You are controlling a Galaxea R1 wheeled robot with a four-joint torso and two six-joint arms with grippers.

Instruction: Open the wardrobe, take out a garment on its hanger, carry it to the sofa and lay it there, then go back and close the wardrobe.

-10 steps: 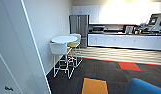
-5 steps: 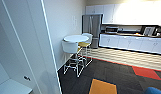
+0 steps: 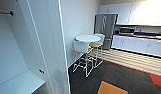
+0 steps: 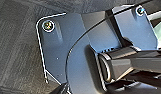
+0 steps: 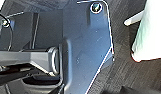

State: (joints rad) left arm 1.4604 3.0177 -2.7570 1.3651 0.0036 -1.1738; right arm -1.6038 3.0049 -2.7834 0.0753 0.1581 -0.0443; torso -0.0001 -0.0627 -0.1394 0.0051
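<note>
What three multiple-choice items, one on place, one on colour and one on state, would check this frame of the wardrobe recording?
1. Where does the round white table stand?
A. Against the wall right of the wardrobe
B. Inside the wardrobe
C. On the kitchen counter

2. What colour is the seat of the stool behind the table?
A. Blue
B. Yellow
C. Green

3. In what state is the wardrobe?
A. Both doors shut
B. Open, interior showing
C. Lying on its side

Answers: 1 A, the table sits by the wall past the wardrobe's edge. 2 B, its seat shows yellow. 3 B, the rail and bottom shelf are exposed.
</note>
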